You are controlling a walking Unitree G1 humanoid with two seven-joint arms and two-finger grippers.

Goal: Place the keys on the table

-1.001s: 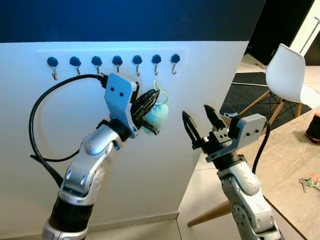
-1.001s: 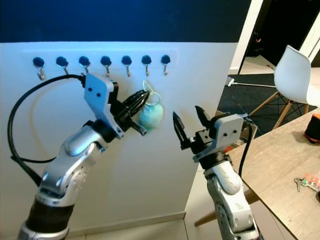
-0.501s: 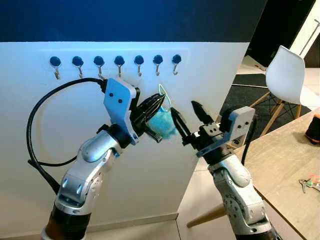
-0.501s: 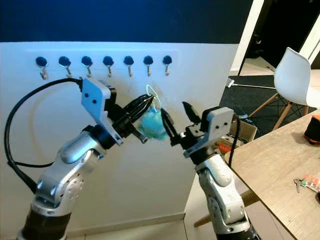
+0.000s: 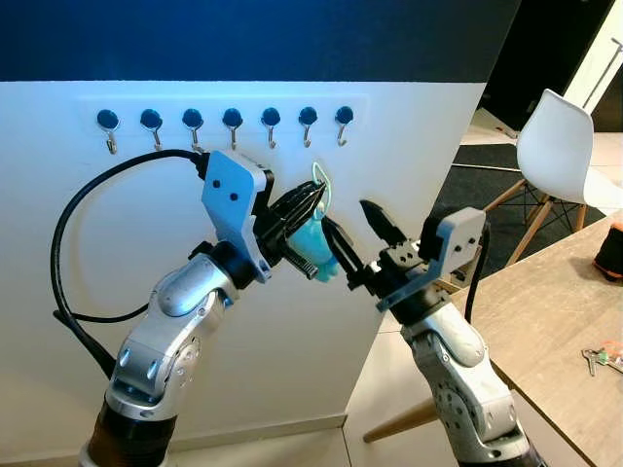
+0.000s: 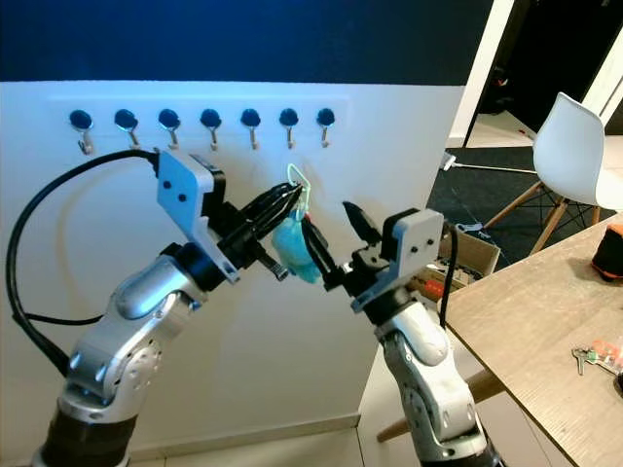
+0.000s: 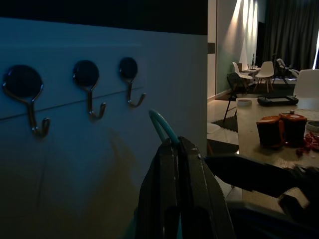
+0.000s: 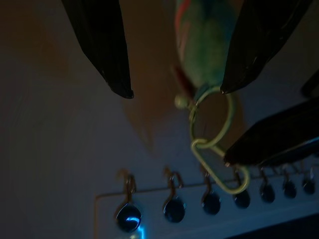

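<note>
Keys [image 5: 316,243], a teal fuzzy fob under a pale green ring, are hanging long axis vertical, ring up, at frame centre. Left gripper [image 5: 310,199] is pinching the ring closed. Right gripper [image 5: 358,233] is beside the fob with fingers spread.

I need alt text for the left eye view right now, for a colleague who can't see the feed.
The left gripper, jaws shut, holds a green loop with a teal fuzzy keychain hanging from it, in front of a white wall. The right gripper reaches toward the keychain with open jaws. Seven hooks line the wall above; a wooden table with keys stands at right.
</note>
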